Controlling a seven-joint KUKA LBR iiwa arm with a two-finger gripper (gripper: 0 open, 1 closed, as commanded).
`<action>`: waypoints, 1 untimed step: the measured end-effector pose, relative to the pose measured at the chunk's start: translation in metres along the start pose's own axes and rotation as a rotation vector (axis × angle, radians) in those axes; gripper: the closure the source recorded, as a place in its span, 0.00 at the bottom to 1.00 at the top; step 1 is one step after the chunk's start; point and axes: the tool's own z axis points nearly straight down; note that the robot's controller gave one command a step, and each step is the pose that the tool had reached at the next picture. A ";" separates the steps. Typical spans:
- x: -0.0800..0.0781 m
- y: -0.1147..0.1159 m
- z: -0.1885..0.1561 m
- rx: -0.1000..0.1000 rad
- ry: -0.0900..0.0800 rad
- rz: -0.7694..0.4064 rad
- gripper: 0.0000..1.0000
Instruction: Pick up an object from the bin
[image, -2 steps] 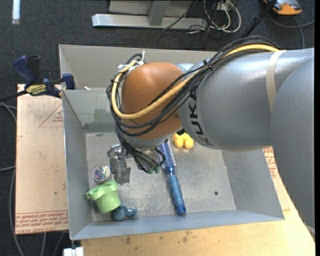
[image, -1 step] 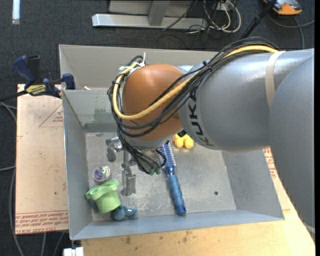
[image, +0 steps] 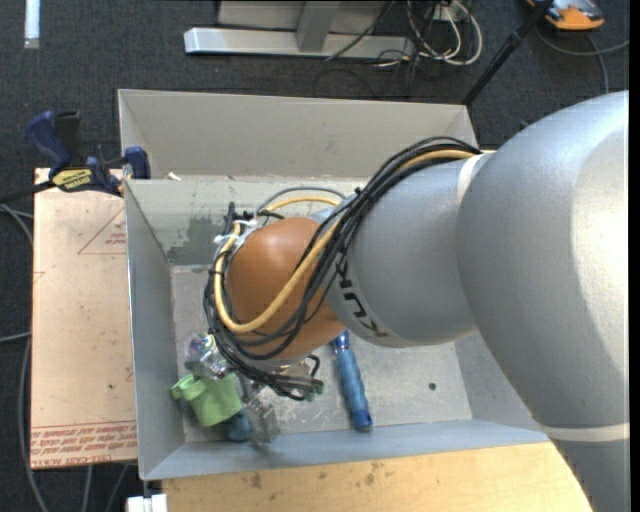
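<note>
Arm (image: 420, 260) down in the bin (image: 150, 320), lower-left corner.
Jaws (spread or pressed together, cannot tell) beside a crumpled green thing (image: 208, 400); blue pen (image: 351, 385) lies just right.

**A robotics lab set up for testing**

A large grey industrial robot arm (image: 520, 260) bends over a grey metal bin (image: 290, 130), with pale wooden boards along its left and front sides and dark carpet floor (image: 80, 60) beyond. A bare bundle of black and yellow cables (image: 225, 300) loops along the arm's wrist, over an orange cover (image: 275, 270). Beyond the bin, loose wires (image: 440, 35) trail across the carpet beside the flat metal foot of a stand (image: 300, 38).
</note>
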 end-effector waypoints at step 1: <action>-0.011 0.004 0.034 0.005 -0.018 -0.048 0.00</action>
